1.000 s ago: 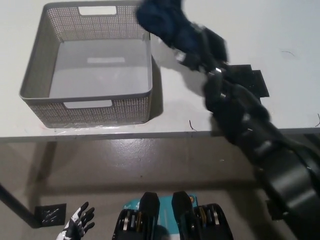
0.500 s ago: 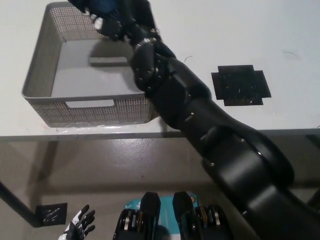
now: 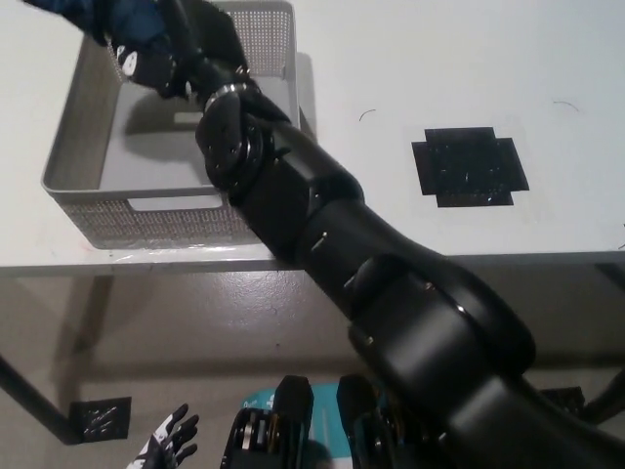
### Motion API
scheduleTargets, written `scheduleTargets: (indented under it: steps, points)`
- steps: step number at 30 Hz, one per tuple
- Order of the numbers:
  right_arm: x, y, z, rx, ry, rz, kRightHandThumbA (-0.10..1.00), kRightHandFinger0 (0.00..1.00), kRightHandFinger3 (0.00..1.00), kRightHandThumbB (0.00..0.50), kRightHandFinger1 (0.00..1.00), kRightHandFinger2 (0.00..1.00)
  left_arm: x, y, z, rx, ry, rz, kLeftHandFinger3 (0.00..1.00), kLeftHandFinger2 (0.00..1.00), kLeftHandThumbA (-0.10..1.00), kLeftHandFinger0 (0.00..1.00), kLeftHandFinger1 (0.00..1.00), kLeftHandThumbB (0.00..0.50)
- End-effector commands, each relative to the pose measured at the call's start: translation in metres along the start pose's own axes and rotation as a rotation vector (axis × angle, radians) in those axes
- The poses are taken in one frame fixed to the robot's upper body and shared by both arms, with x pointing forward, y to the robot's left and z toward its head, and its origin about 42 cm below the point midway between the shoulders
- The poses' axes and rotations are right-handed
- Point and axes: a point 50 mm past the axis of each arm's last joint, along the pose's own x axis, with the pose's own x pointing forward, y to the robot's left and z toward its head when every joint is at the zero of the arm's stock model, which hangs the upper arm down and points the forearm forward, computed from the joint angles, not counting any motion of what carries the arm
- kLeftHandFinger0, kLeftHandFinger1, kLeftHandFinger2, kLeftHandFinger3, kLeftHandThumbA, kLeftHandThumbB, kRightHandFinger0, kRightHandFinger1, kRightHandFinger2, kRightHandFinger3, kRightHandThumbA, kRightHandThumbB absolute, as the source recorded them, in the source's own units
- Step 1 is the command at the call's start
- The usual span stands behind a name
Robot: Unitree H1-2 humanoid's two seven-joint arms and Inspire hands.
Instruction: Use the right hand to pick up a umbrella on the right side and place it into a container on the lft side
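On white table: one basket, one umbrella, one black cross-shaped mat.

Umbrella: dark blue, folded, soft cloth bundle; gripped in right hand (fingers wrapped round it), held at top left above basket's far left part, clear of basket floor. Upper end cut off by picture edge.

Basket: grey, square, perforated mesh walls, cut-out handle slot in near wall, smooth pale floor. Standing at table's left, close to near edge. Nothing seen lying on its visible floor.

Right arm: black, bulky, glossy segments; running diagonally from bottom right across table edge and over basket's right wall, covering basket's near right corner and much of its right side.

Mat: flat, speckled, well apart from basket, on table's right half, uncovered.

Left hand: white with black fingers, at bottom left below table level, fingers spread, holding nothing.

Below table: one dark table leg at far left, one small dark square tile on brownish floor beside left hand.
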Motion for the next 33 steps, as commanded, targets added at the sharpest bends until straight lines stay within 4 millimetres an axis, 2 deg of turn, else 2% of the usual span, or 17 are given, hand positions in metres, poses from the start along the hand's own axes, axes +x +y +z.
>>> scheduleTargets:
  steps: [1,2,3,5,6,7,11,17,18,20,22,23,25,28,30,31,33]
  points:
    - [0.011,-0.009,0.019,0.016,0.071,0.296,0.43,0.95,1.00,0.332,1.00,1.00,0.002,0.003,0.011,0.041,-0.040,-0.049,1.00,1.00,1.00,1.00,1.00,0.232]
    - [0.010,-0.007,0.014,-0.053,0.103,0.389,0.58,1.00,1.00,0.396,1.00,1.00,0.001,0.003,0.012,0.033,-0.039,-0.053,1.00,1.00,1.00,1.00,1.00,0.228]
    - [0.009,-0.007,0.008,-0.078,0.124,0.430,0.67,1.00,1.00,0.466,1.00,1.00,0.002,0.002,0.013,0.031,-0.039,-0.060,1.00,1.00,1.00,1.00,1.00,0.220]
    - [0.006,-0.009,-0.009,-0.018,0.157,0.436,0.68,1.00,1.00,0.498,1.00,1.00,0.005,0.001,0.016,0.026,-0.044,-0.072,1.00,1.00,1.00,1.00,1.00,0.206]
    - [0.006,-0.011,-0.015,-0.017,0.164,0.433,0.69,1.00,1.00,0.499,1.00,1.00,0.007,0.001,0.017,0.030,-0.047,-0.077,1.00,1.00,1.00,1.00,1.00,0.204]
    - [0.005,-0.013,-0.026,-0.016,0.171,0.431,0.77,1.00,1.00,0.500,1.00,1.00,0.008,0.000,0.018,0.038,-0.047,-0.085,1.00,1.00,1.00,1.00,1.00,0.210]
    - [0.004,-0.024,-0.048,-0.025,0.180,0.425,0.85,1.00,1.00,0.500,1.00,1.00,0.015,-0.002,0.019,0.043,-0.049,-0.115,1.00,1.00,1.00,1.00,1.00,0.211]
    - [0.009,-0.043,-0.049,-0.023,0.142,0.353,0.92,1.00,1.00,0.500,1.00,1.00,0.019,-0.005,0.018,0.056,-0.059,-0.114,1.00,1.00,1.00,1.00,1.00,0.190]
    - [0.011,-0.049,-0.047,0.003,0.118,0.325,0.91,1.00,1.00,0.484,1.00,1.00,0.019,-0.005,0.018,0.056,-0.060,-0.111,1.00,1.00,1.00,1.00,1.00,0.192]
    - [0.014,-0.066,-0.044,0.067,0.028,0.244,0.90,1.00,1.00,0.420,1.00,1.00,0.019,-0.005,0.019,0.056,-0.060,-0.107,1.00,1.00,1.00,1.00,1.00,0.191]
    - [0.013,-0.088,-0.043,0.123,-0.057,0.166,0.94,1.00,1.00,0.416,1.00,1.00,0.018,-0.003,0.019,0.059,-0.054,-0.105,1.00,1.00,1.00,1.00,1.00,0.188]
    - [0.009,-0.105,-0.042,0.173,-0.126,0.110,0.97,1.00,1.00,0.425,1.00,1.00,0.017,-0.001,0.019,0.057,-0.052,-0.104,1.00,1.00,1.00,1.00,1.00,0.186]
    - [-0.013,-0.137,-0.041,0.275,-0.240,0.033,1.00,1.00,1.00,0.465,1.00,1.00,0.015,0.001,0.019,0.060,-0.050,-0.104,1.00,1.00,1.00,1.00,1.00,0.175]
    - [-0.059,-0.179,-0.031,0.366,-0.388,-0.052,1.00,1.00,1.00,0.444,1.00,1.00,0.013,0.004,0.018,0.056,-0.048,-0.099,1.00,1.00,1.00,1.00,1.00,0.165]
    - [-0.097,-0.204,-0.021,0.352,-0.477,-0.103,1.00,1.00,1.00,0.415,1.00,1.00,0.013,0.004,0.016,0.053,-0.049,-0.091,1.00,1.00,1.00,1.00,1.00,0.164]
    - [-0.122,-0.220,-0.017,0.365,-0.531,-0.121,1.00,1.00,1.00,0.438,1.00,1.00,0.014,0.004,0.015,0.044,-0.054,-0.090,1.00,1.00,1.00,1.00,1.00,0.153]
    - [-0.152,-0.234,-0.015,0.379,-0.595,-0.148,1.00,1.00,1.00,0.444,1.00,1.00,0.013,0.005,0.014,0.059,-0.055,-0.085,1.00,1.00,1.00,1.00,1.00,0.150]
